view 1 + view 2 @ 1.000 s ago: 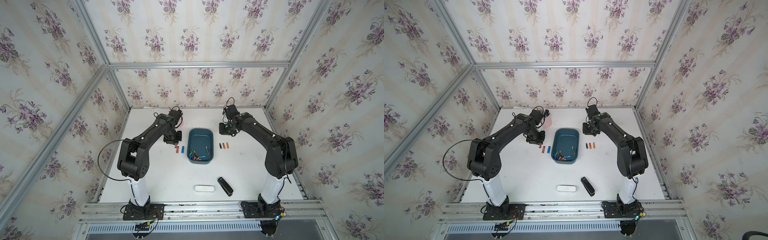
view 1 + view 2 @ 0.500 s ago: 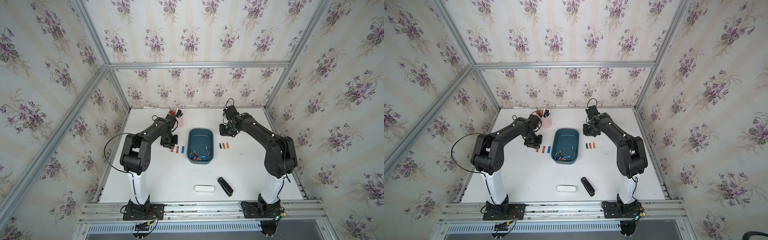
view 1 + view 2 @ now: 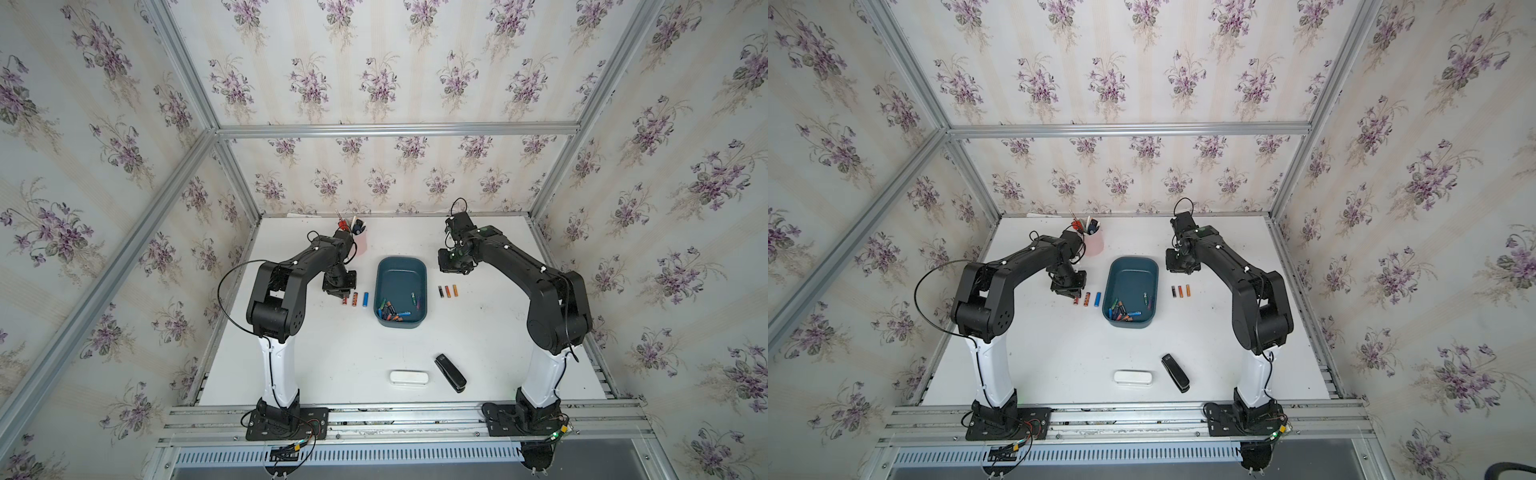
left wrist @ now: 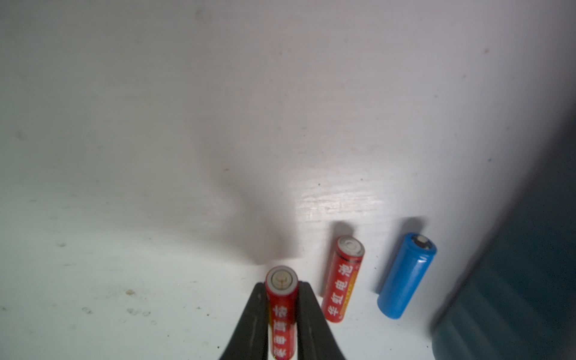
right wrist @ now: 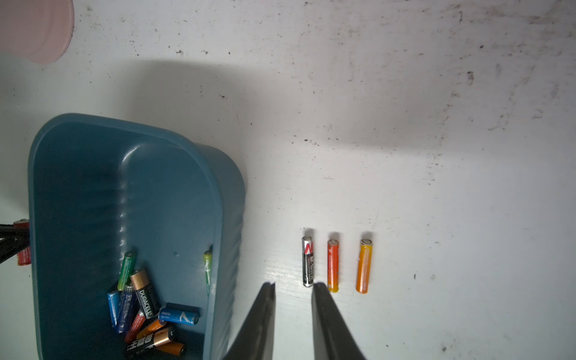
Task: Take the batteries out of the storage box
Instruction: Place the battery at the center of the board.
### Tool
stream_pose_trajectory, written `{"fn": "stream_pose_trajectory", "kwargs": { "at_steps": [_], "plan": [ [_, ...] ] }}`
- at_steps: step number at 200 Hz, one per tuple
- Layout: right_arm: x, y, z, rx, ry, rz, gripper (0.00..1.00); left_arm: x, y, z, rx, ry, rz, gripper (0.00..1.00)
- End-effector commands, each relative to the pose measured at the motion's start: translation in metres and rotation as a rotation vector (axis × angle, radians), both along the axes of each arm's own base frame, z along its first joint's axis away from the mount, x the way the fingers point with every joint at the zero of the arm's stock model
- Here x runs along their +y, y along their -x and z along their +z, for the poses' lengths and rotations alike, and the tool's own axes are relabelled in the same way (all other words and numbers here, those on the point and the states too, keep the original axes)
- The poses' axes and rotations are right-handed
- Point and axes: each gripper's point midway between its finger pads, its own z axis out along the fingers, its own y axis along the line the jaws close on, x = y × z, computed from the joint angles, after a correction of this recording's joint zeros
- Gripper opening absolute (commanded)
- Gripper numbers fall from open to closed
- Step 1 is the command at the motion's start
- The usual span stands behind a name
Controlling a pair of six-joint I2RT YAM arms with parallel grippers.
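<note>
The teal storage box (image 3: 401,272) (image 5: 78,187) stands mid-table, with several batteries (image 3: 392,313) (image 5: 146,305) piled at its near end. My left gripper (image 3: 344,296) (image 4: 281,285) is shut on a red battery (image 4: 282,299), low over the table left of the box. Beside it lie a red battery (image 4: 341,280) and a blue battery (image 4: 405,277). Right of the box, a black battery (image 5: 307,261), an orange-red battery (image 5: 333,265) and an orange battery (image 5: 364,265) lie in a row. My right gripper (image 3: 453,268) (image 5: 293,285) hovers narrowly open and empty, behind them.
A pink cup (image 3: 360,243) with pens and tools stands at the back, just behind the left arm. Near the front edge lie a white oblong case (image 3: 408,377) and a black stapler-like object (image 3: 450,372).
My left arm has swung slightly left and down, bringing the red battery low beside the two on the table and uncovering the pink cup. The right arm has not moved.
</note>
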Motion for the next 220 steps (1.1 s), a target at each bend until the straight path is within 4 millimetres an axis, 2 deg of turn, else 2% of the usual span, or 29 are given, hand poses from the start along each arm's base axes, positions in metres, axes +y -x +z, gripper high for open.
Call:
{"fn": "stream_pose_trajectory", "kwargs": {
  "at_steps": [1, 70, 127, 167, 195, 220],
  "plan": [
    [-0.002, -0.001, 0.0, -0.002, 0.011, -0.003, 0.26, 0.001, -0.003, -0.002, -0.004, -0.008, -0.014, 0.2],
    [-0.002, -0.001, 0.0, -0.001, 0.015, -0.001, 0.26, 0.001, -0.004, -0.007, -0.001, -0.011, -0.016, 0.23],
    [-0.002, -0.001, 0.002, -0.005, 0.01, -0.002, 0.26, 0.001, -0.006, 0.0, -0.011, -0.009, -0.013, 0.26],
    [0.001, -0.001, 0.008, -0.016, 0.006, 0.0, 0.27, -0.002, -0.01, 0.012, -0.037, 0.003, -0.009, 0.29],
    [0.018, 0.006, 0.016, -0.026, -0.004, 0.03, 0.27, -0.002, -0.014, 0.028, -0.065, 0.01, -0.008, 0.3],
    [0.047, 0.017, 0.019, -0.029, -0.019, 0.077, 0.27, -0.004, -0.017, 0.045, -0.094, 0.018, -0.011, 0.3]
  ]
}}
